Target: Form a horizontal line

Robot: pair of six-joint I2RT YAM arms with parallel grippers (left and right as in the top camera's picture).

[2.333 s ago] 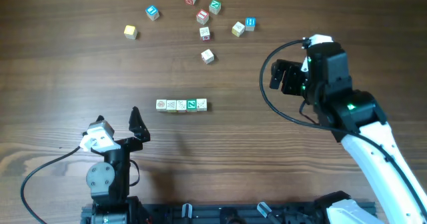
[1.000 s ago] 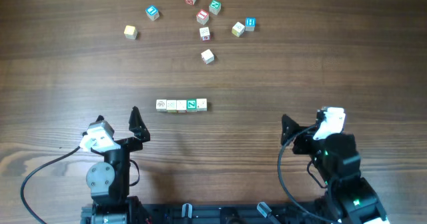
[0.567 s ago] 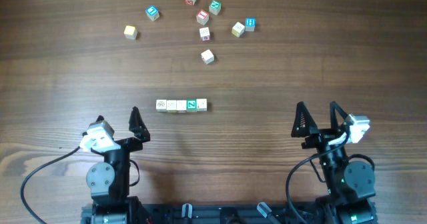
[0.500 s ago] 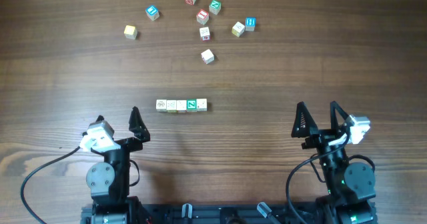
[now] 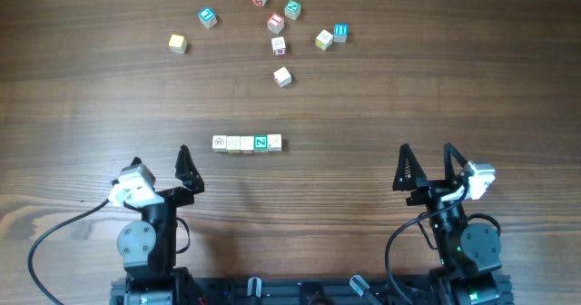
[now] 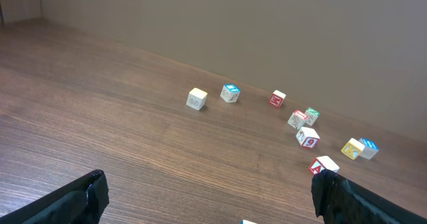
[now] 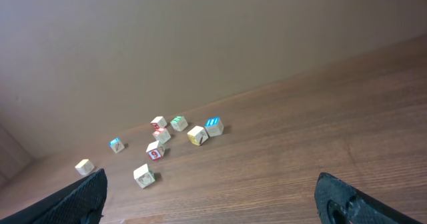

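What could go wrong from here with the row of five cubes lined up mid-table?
The row is just loose cubes touching; the open left fingers sit nearest it, so any forward sweep could knock it crooked. Reaching past it for the nearest loose cube risks clipping the line.

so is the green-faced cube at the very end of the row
No, the green-faced cube sits second from the right in the row, with a cream cube touching its right side.
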